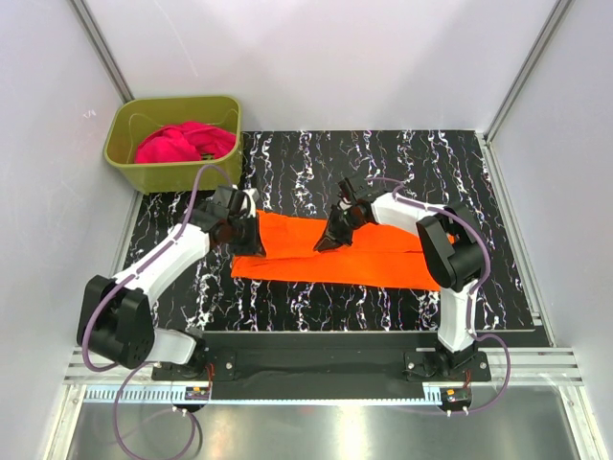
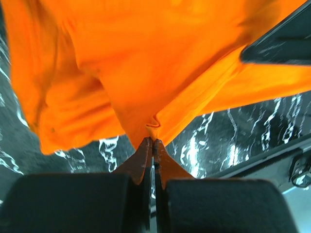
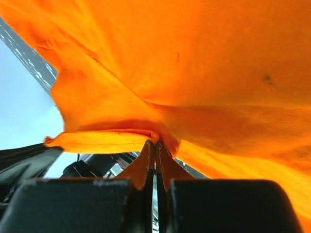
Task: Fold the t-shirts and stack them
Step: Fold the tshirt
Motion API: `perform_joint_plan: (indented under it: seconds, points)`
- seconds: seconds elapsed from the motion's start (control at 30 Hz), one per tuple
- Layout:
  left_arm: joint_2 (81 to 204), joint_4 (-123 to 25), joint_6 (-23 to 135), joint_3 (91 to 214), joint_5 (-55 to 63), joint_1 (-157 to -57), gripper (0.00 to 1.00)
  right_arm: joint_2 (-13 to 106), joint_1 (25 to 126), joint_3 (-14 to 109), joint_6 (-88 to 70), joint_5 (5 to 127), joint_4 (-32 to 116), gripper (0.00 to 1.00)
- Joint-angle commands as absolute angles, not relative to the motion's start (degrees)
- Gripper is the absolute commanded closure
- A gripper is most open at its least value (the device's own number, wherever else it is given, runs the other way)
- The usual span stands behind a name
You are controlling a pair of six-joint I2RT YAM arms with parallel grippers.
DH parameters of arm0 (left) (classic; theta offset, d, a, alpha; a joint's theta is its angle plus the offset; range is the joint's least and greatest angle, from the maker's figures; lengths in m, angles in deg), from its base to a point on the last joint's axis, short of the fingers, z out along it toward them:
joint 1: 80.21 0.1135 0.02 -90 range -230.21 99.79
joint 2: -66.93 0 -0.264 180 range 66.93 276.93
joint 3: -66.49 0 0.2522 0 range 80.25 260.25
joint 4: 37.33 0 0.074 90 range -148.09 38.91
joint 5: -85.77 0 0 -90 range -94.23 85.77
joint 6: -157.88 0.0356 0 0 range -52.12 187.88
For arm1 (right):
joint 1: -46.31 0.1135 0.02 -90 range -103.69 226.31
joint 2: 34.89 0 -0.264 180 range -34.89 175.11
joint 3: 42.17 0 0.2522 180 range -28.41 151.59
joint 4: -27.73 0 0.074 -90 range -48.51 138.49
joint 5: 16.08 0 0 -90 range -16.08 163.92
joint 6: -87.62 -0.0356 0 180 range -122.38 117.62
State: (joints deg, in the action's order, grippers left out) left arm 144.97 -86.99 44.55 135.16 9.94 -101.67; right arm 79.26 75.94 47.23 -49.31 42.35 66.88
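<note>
The left end effector (image 2: 153, 141) and right end effector (image 3: 155, 144) each pinch the orange t-shirt (image 1: 306, 261) thinly. Uneven pulling could slip it free.

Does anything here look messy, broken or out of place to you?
Nothing is spilled or damaged. The magenta-pink t-shirt lies crumpled in the olive-green tub, not folded. The orange t-shirt on the mat looks only partly folded, puckered where the left gripper and right gripper pinch it.
</note>
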Motion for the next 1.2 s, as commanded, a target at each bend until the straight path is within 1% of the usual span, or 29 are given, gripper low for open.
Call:
perform_joint_plan:
  seconds: [0.0, 0.03, 0.07, 0.1, 0.13, 0.17, 0.2, 0.27, 0.3, 0.4, 0.47, 0.5, 0.53, 0.57, 0.63, 0.67, 0.73, 0.9, 0.93, 1.0, 1.07, 1.13, 1.17]
  points:
    - [143.8, -85.9, 42.8, 133.6, 11.4, -102.3, 1.0, 75.7, 76.2, 46.0, -47.8, 41.6, 65.7, 0.98]
    - [143.9, -85.7, 42.7, 133.1, 11.4, -102.4, 1.0, 75.6, 76.1, 45.4, -47.6, 41.7, 65.7, 0.98]
    - [144.2, -85.8, 42.7, 132.9, 11.3, -102.5, 0.96, 75.2, 76.1, 45.2, -46.9, 41.8, 65.7, 0.94]
    - [144.0, -86.0, 42.7, 132.7, 11.2, -102.4, 0.91, 75.1, 76.1, 44.7, -46.7, 41.8, 65.7, 0.92]
    - [143.7, -86.0, 42.7, 132.3, 10.9, -102.4, 0.83, 74.8, 76.1, 44.4, -46.4, 41.6, 65.8, 0.87]
    - [142.3, -86.2, 42.5, 131.8, 9.6, -102.4, 0.62, 74.4, 76.0, 44.1, -45.4, 41.2, 66.2, 0.75]
    - [141.5, -86.4, 42.5, 131.8, 9.0, -102.4, 0.56, 74.0, 76.0, 43.9, -44.7, 41.3, 66.2, 0.69]
    - [139.4, -87.3, 43.4, 132.5, 7.6, -102.4, 0.49, 71.7, 75.7, 43.6, -42.4, 41.8, 67.4, 0.59]
    - [137.5, -88.1, 44.7, 133.6, 5.6, -102.4, 0.43, 70.7, 75.3, 43.3, -41.5, 43.2, 68.2, 0.47]
    - [136.8, -88.5, 47.5, 136.0, 4.2, -102.2, 0.34, 65.5, 73.3, 42.8, -36.9, 48.8, 72.5, 0.24]
    - [139.2, -88.4, 48.8, 139.4, 4.7, -101.8, 0.34, 62.3, 69.9, 42.5, -34.5, 51.3, 75.8, 0.2]
    - [143.0, -88.4, 49.8, 140.8, 5.3, -101.7, 0.34, 61.5, 68.1, 42.3, -33.8, 52.8, 76.5, 0.2]
    - [145.0, -88.4, 50.1, 143.7, 5.7, -101.5, 0.36, 60.8, 66.5, 42.1, -33.2, 54.0, 77.9, 0.19]
    - [147.1, -88.2, 50.3, 145.3, 6.2, -101.3, 0.37, 59.8, 62.5, 42.1, -33.1, 55.3, 78.7, 0.19]
    - [153.0, -86.8, 50.7, 148.9, 6.8, -101.0, 0.41, 59.0, 58.2, 41.1, -33.8, 57.2, 80.1, 0.21]
    - [155.0, -86.3, 50.8, 150.2, 7.1, -100.9, 0.42, 58.5, 53.7, 40.8, -34.9, 57.7, 80.2, 0.23]
    - [160.2, -85.5, 51.0, 153.8, 6.5, -100.4, 0.45, 58.2, 50.2, 40.0, -35.5, 60.2, 80.4, 0.26]
    - [168.2, -84.2, 50.2, 157.4, 3.6, -98.9, 0.54, 60.1, 42.7, 41.0, -34.4, 66.9, 80.5, 0.45]
    - [169.0, -84.1, 49.9, 157.5, 3.2, -98.1, 0.55, 60.8, 42.1, 41.5, -33.8, 67.3, 80.5, 0.52]
    - [170.7, -83.2, 49.3, 157.4, 3.8, -97.2, 0.56, 63.2, 40.9, 42.9, -33.2, 68.1, 80.5, 0.6]
    - [171.7, -83.1, 49.1, 157.5, 4.1, -96.3, 0.56, 66.1, 39.5, 43.8, -32.5, 68.9, 80.5, 0.65]
    - [172.8, -82.5, 49.0, 157.4, 4.4, -95.9, 0.56, 68.1, 38.6, 45.2, -32.3, 70.5, 80.2, 0.67]
    - [173.6, -82.3, 48.7, 157.5, 4.6, -95.9, 0.56, 70.1, 37.8, 45.7, -32.0, 70.8, 80.1, 0.7]
